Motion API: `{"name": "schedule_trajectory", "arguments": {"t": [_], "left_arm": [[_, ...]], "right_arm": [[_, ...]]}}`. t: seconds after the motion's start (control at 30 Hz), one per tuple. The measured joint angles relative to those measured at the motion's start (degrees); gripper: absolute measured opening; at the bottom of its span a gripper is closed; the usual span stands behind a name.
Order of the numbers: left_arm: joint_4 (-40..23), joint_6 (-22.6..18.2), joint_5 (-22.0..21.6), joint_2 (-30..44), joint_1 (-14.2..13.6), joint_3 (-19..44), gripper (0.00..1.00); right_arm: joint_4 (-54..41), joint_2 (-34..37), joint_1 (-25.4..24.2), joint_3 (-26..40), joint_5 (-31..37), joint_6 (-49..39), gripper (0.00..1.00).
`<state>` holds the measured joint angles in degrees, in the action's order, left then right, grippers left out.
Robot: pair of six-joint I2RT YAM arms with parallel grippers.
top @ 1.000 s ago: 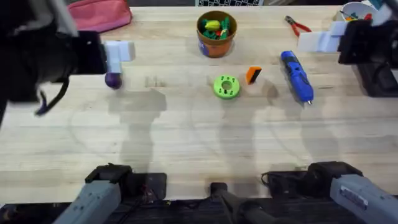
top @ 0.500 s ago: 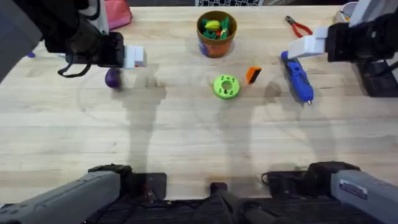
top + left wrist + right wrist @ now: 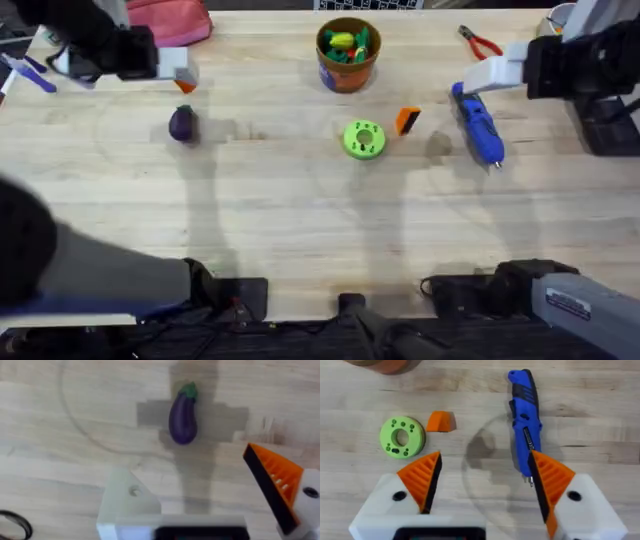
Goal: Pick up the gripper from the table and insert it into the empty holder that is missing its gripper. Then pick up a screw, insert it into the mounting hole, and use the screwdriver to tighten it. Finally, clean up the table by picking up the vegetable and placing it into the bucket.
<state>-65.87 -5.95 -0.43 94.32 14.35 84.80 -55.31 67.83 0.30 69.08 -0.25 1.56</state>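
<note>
The small orange gripper (image 3: 407,121) lies on the table beside a green disc (image 3: 364,139); it also shows in the right wrist view (image 3: 441,421). My left gripper (image 3: 185,462) hovers open at the back left, near the purple vegetable (image 3: 183,414) (image 3: 182,124). One side is a bare white holder (image 3: 129,502) with a mounting hole; the other carries an orange finger (image 3: 272,480). My right gripper (image 3: 485,455) (image 3: 495,72) hangs open above the far end of the blue screwdriver (image 3: 524,420) (image 3: 477,122), with both orange fingers in place. The bucket (image 3: 347,50) stands at the back centre.
Red-handled pliers (image 3: 480,42) lie at the back right, next to a white bowl (image 3: 570,15). A pink cloth item (image 3: 165,20) sits at the back left. Bare wood spans the front half of the table (image 3: 320,240).
My left arm has swung back and to the left, uncovering the vegetable. My right arm shifted left over the screwdriver a second ago and has held still since.
</note>
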Motion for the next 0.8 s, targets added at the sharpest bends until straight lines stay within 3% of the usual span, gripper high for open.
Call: {"name": "schedule_trajectory", "arguments": {"t": [0.4,0.8], "left_arm": [[1.86,-2.2,0.73,16.92,2.58,2.22,0.985],[4.35,-2.69,1.33,23.11,2.54,2.39,0.988]], "right_arm": [[0.0,0.0,0.0,0.0,0.0,0.15,0.994],[0.0,0.0,0.0,0.0,0.0,0.15,0.994]]}}
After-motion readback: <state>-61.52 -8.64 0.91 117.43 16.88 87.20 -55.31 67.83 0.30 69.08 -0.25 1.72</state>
